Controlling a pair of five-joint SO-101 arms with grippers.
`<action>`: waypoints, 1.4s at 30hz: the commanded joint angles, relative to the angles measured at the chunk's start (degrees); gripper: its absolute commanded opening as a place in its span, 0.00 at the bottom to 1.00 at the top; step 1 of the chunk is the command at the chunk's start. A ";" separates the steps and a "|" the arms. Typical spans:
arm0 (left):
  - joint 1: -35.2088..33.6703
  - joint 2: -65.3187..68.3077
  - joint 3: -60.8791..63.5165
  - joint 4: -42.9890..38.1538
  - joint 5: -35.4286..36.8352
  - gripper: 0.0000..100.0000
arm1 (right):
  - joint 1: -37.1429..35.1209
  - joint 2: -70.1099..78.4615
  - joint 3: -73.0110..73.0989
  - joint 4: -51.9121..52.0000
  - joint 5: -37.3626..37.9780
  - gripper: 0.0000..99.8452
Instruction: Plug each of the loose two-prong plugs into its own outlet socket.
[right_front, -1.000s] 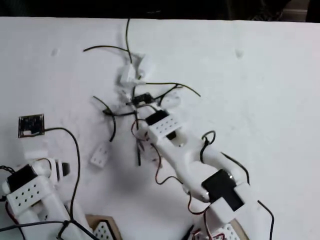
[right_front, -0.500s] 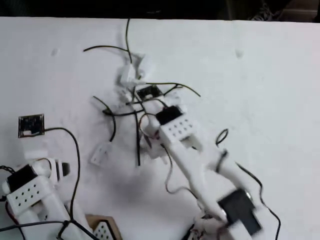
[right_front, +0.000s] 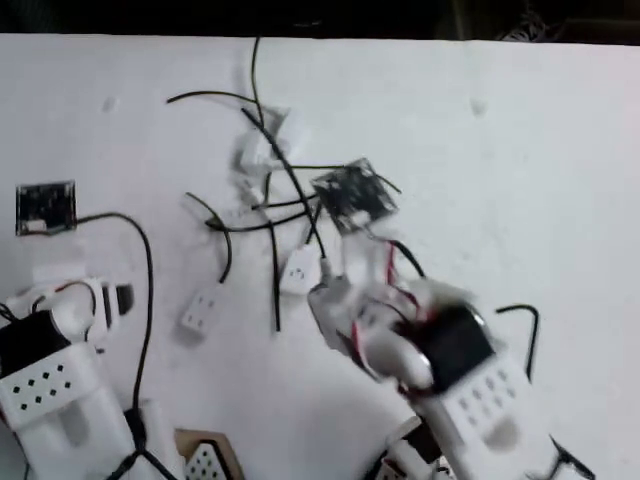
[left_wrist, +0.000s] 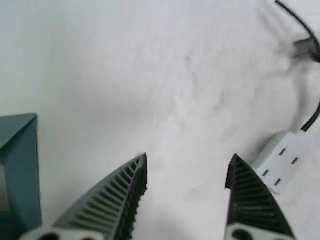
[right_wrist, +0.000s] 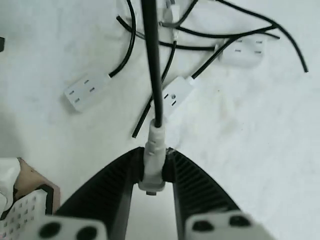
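White two-prong plug (right_wrist: 153, 162) is clamped between the jaws of the right gripper (right_wrist: 152, 151), over the worktop (right_wrist: 260, 150). Its black cord (right_wrist: 152, 60) runs straight out from the jaws. A near outlet socket (right_wrist: 172, 97) lies on the worktop just beyond the plug, under the cord. The left gripper (left_wrist: 189, 157) hangs over bare worktop, jaws wide, with a double outlet block (left_wrist: 280, 161) just beside one jaw.

Table (right_front: 540, 150) brightly, evenly lit, near washed out; soft shadow beside right arm (right_front: 450, 370); darkness beyond table's far edge.
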 joint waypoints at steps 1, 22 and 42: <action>5.85 -1.19 -8.70 4.48 3.43 0.26 | -0.57 -6.81 -1.49 0.22 0.70 0.02; 39.78 -38.73 4.66 -7.21 16.26 0.26 | -9.98 -31.25 14.86 -9.80 0.18 0.02; 60.70 -47.69 4.04 -1.85 7.65 0.05 | -20.62 -38.64 28.22 -23.43 2.81 0.02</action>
